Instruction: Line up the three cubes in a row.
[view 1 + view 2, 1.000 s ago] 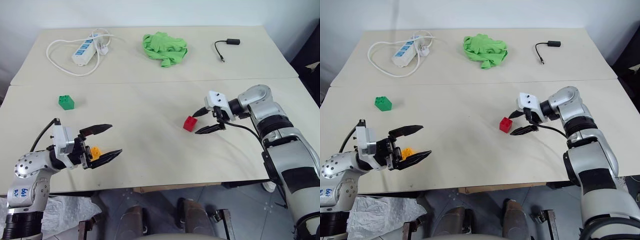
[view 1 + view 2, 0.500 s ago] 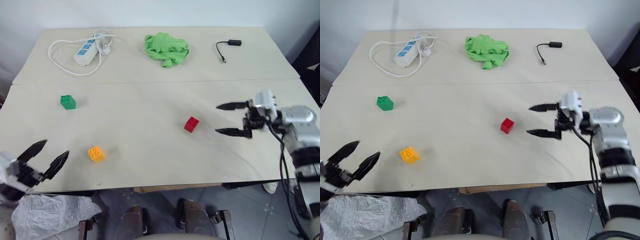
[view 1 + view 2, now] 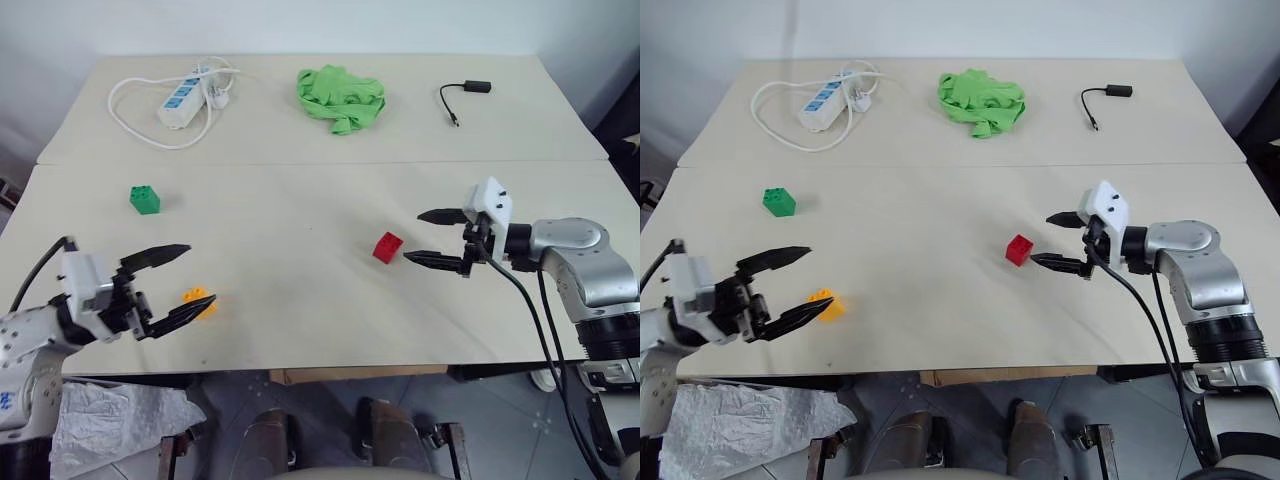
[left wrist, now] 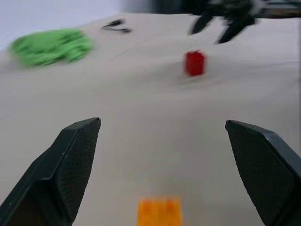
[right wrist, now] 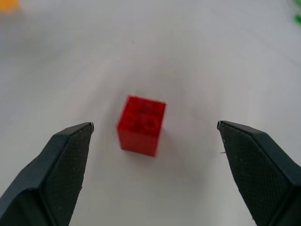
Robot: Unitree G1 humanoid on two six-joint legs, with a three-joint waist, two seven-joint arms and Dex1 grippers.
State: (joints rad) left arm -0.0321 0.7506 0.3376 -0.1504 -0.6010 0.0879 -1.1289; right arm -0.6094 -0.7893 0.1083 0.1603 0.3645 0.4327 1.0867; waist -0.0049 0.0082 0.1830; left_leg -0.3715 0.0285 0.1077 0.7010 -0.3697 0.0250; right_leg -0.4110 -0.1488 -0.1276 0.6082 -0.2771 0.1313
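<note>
Fingers apart on both grippers, left gripper [image 3: 172, 285] at 8 o'clock, right gripper [image 3: 430, 236] at 3; 2 beige tables [image 3: 300, 300] abutted, white wall [image 3: 300, 25] at 12.

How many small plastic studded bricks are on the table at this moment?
3. The green plastic brick lies at the table's left side, the orange-yellow plastic brick near the front edge by the left tool, and the red plastic brick just before the right tool. None seems hidden.

I can make out no readable text, label, brand, number or sign on anything across my camera feeds right now.
</note>
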